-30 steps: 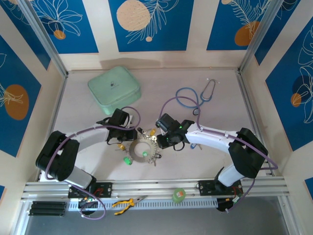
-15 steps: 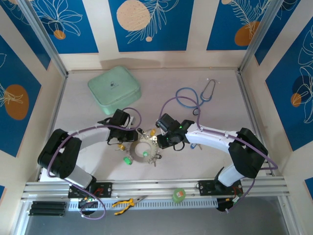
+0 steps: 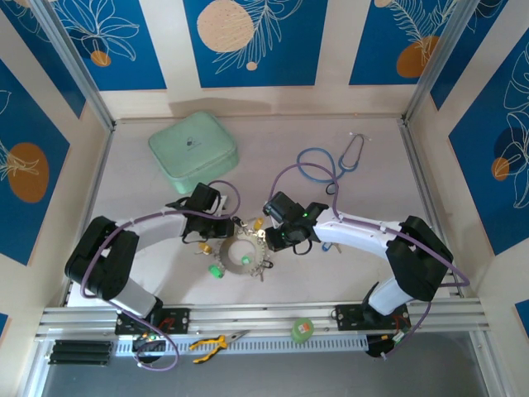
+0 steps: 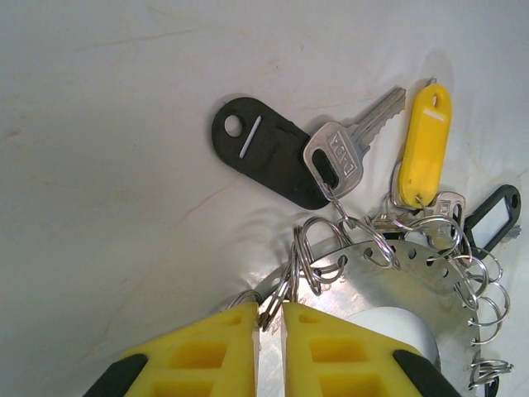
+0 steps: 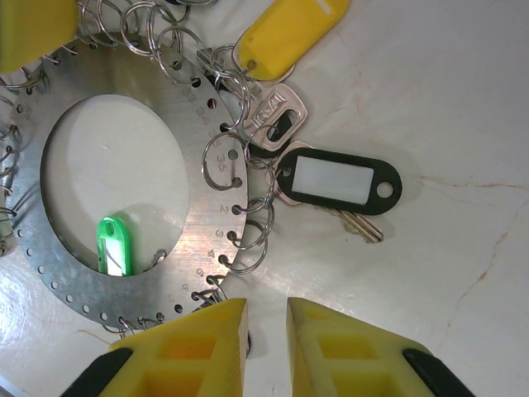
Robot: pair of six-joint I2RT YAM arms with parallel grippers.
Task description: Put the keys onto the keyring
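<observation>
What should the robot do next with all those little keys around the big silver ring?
Probably hold steady: the left gripper is nearly shut on a small wire split ring at the rim of the large flat silvery keyring, while the right gripper hovers open beside it.

The top external camera looks down from above and behind the arms over the whole table; both wrist cameras look down from close by, sharing the flat silvery perforated metal ring (image 4: 397, 285) (image 5: 178, 157) (image 3: 245, 255)
</observation>
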